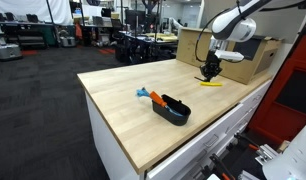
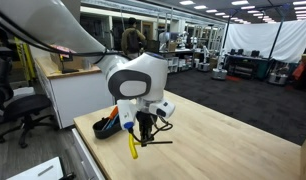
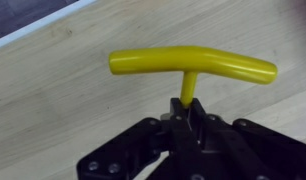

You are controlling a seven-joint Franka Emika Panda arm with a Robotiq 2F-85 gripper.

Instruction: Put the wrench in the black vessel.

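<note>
The wrench has a yellow T-shaped handle [image 3: 188, 65] and a thin dark shaft [image 2: 161, 142]. My gripper [image 3: 189, 108] is shut on the wrench's stem just below the handle. In both exterior views the gripper [image 1: 210, 72] [image 2: 143, 128] holds the wrench [image 1: 210, 83] [image 2: 132, 148] low over the wooden table, near the cardboard box. It does not touch the surface. The black vessel [image 1: 174, 108] is a low glossy oval bowl standing apart from the gripper, nearer the table's middle.
A blue-and-orange object [image 1: 146, 95] [image 2: 111, 125] sticks out of the black vessel. A large brown cardboard box [image 1: 233, 50] stands at the table's far end behind the gripper. The light wooden tabletop [image 1: 123, 90] has edges close by.
</note>
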